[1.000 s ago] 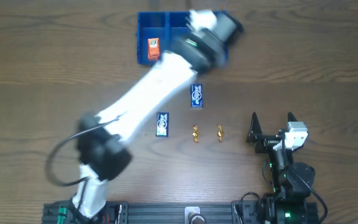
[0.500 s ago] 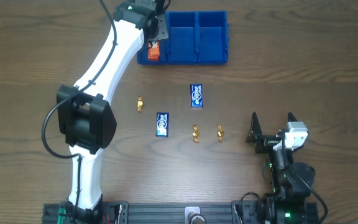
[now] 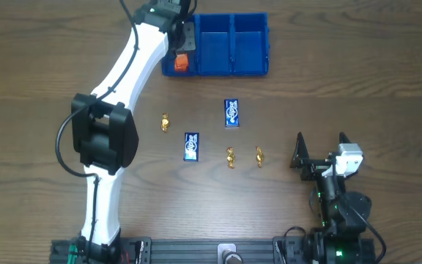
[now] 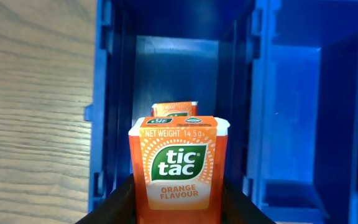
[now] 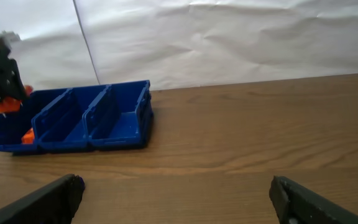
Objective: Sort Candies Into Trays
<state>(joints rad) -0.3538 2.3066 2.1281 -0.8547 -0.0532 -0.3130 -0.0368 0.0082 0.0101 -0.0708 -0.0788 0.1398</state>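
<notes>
The left gripper hangs over the leftmost compartment of a blue tray at the far side of a wooden table. Its fingers are closed on an upright orange box – a second orange box lies in the compartment just beneath. Nearer the arms, two blue packets and three gold sweets sit loose on the wood. The right gripper rests low at the right – spread wide, holding nothing.
</notes>
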